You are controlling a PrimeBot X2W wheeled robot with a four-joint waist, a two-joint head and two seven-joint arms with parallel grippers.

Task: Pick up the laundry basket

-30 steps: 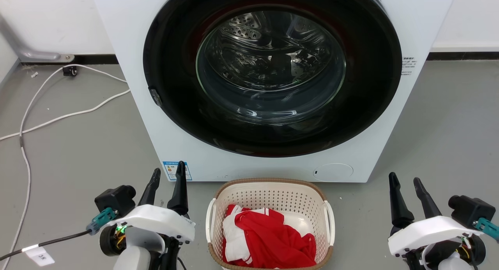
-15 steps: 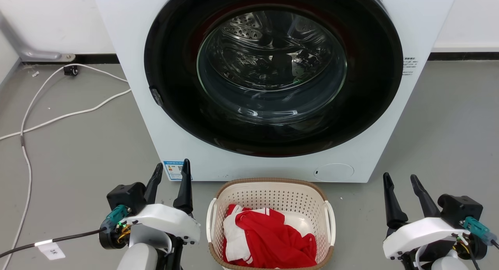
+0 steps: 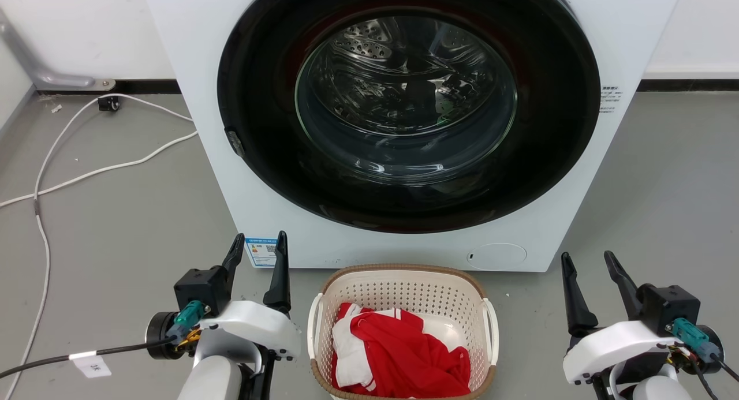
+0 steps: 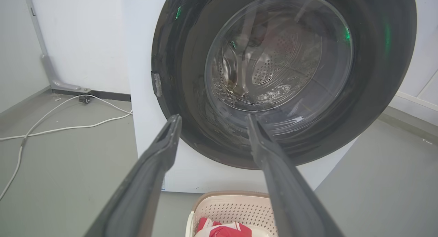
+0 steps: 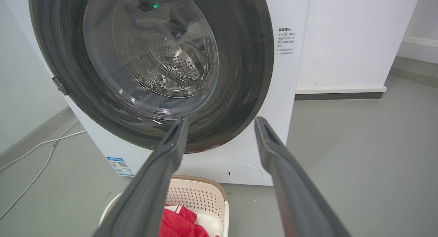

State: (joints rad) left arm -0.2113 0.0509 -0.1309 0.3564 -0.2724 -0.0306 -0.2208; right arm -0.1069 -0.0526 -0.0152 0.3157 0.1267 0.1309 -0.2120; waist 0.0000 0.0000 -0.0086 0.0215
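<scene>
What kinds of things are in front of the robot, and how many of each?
washing machine: 1
laundry basket: 1
red and white clothing heap, in the basket: 1
grippers: 2, the left gripper and the right gripper, both open
Total: 5

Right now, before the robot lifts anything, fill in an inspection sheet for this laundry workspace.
Surface: grey floor.
Job's things: laundry basket on the floor before the washing machine, holding a red and white garment; handles ungrasped.
Clutter: nothing seen.
Grippers: left gripper open, empty, left of the basket; right gripper open, empty, to its right.
Cables: white cable on the floor at left; black tagged cable behind the left gripper.
Surroundings: washing machine door shut; white wall, dark baseboard.
</scene>
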